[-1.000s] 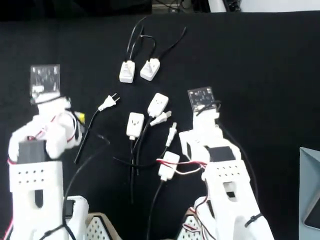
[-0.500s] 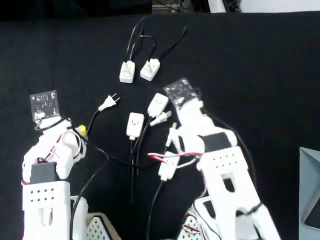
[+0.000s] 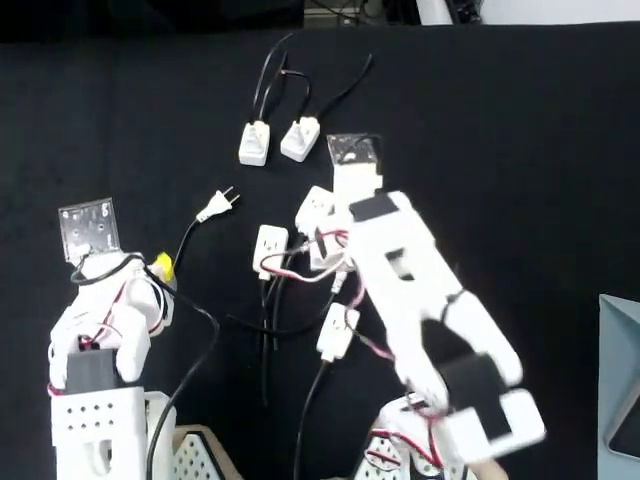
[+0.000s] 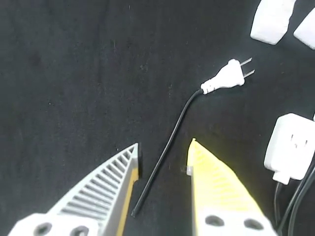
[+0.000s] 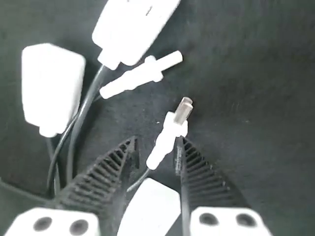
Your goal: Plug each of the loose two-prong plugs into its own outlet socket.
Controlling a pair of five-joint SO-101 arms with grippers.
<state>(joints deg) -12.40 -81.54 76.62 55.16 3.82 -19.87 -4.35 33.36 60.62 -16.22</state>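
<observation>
black table point(image 3: 540, 150), grey object point(image 3: 616, 350) at its edge.

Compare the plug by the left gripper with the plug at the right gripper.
The left plug lies ahead of the left gripper, just its cable between the jaws; the right plug lies between the right gripper jaws. The left plug shows two prongs, the right plug one. Both are white.

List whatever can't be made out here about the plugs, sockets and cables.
- High view: the right arm covers the right gripper and the plug between its open fingers.
- Right wrist view: whether those fingers touch that plug is unclear.
- Right wrist view: one socket is blurred and cut by the edge, so its slots are unreadable.
- Left wrist view: another socket is cut by the edge.
- High view: the crossing cables are too thin to trace.
</observation>
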